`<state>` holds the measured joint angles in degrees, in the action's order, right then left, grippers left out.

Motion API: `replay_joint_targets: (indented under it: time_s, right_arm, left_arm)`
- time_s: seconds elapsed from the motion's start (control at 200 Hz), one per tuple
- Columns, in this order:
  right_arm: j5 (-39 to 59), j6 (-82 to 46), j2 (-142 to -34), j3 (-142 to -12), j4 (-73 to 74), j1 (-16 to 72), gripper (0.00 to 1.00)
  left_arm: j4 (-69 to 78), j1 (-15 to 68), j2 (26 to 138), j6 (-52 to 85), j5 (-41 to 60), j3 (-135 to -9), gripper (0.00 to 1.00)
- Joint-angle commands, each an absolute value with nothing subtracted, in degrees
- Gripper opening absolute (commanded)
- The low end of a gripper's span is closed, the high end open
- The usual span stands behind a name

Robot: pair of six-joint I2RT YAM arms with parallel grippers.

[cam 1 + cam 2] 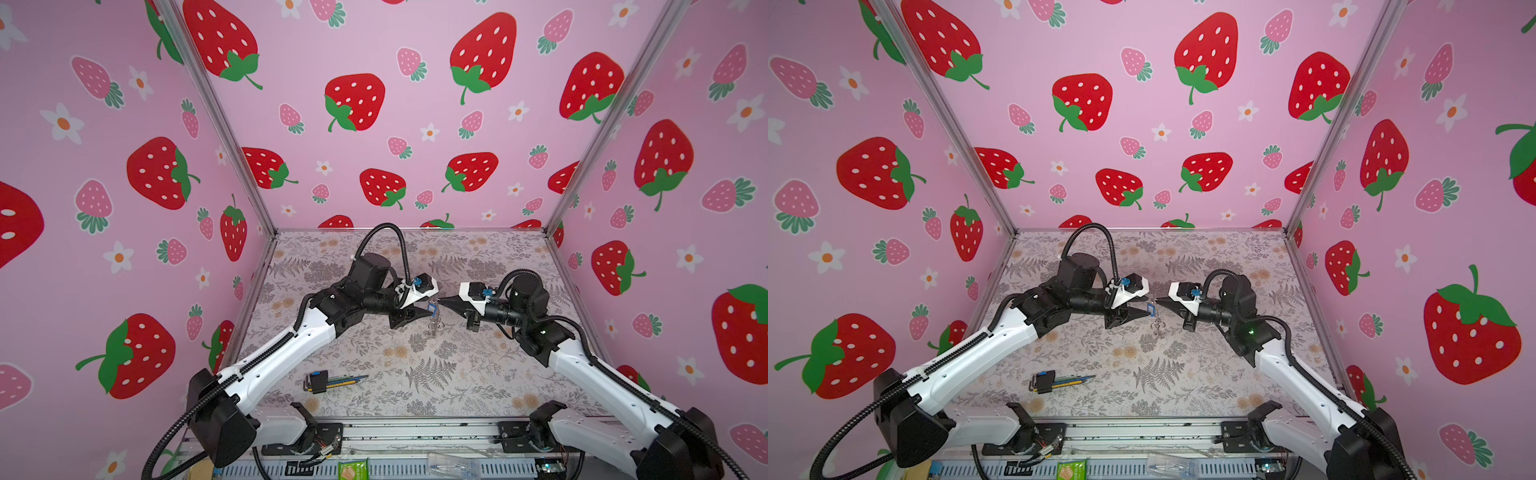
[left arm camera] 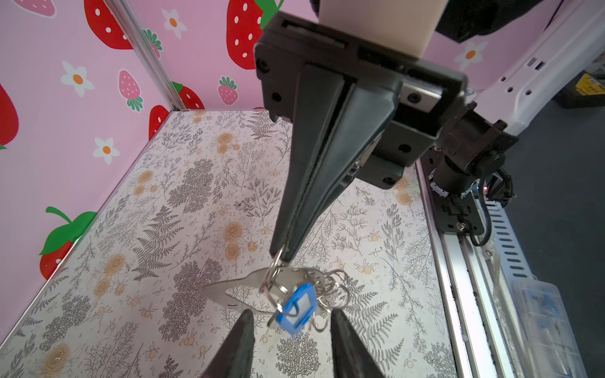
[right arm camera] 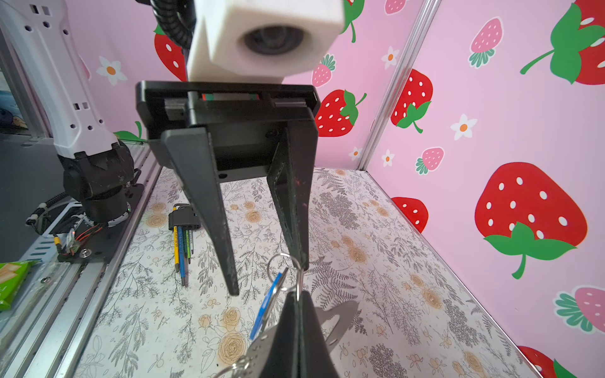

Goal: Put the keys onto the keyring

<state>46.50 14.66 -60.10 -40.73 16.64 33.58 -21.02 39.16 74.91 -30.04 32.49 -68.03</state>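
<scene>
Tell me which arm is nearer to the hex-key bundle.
Left. The left arm passes close beside the hex-key bundle; the right arm reaches in from the opposite side.

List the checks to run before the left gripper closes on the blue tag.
1. Right gripper shut on a metal ring: ok.
2. Keyring hanging below that ring: ok.
3. Left gripper open: ok.
4. Blue tag between the left fingers: ok.
5. Which ring carries the blue tag: cannot tell.
6. Hex-key bundle lying well away, near the front edge: ok.
</scene>
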Motion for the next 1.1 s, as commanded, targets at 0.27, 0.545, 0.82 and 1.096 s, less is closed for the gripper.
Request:
replay_joint_targets:
  time_s: [0.27, 0.545, 0.82, 1.096]
  right_arm:
    - [48.26, 13.57, -60.27, -41.18, 19.42, 33.32, 0.00]
    - [49.49, 12.21, -60.60, -40.92, 21.01, 33.35, 0.00]
    - [49.06, 11.80, -61.30, -40.92, 21.01, 33.37, 0.00]
    - [48.52, 11.78, -60.63, -40.70, 21.09, 33.34, 0.00]
  left_arm:
    - [-20.27, 39.04, 75.63, -29.43, 34.51, -67.68, 0.41]
    - [-18.65, 39.46, 76.35, -28.74, 33.57, -67.77, 0.41]
    - [-18.46, 40.11, 77.07, -28.06, 34.98, -68.29, 0.41]
    - [-18.46, 40.48, 77.43, -28.04, 34.08, -68.12, 0.39]
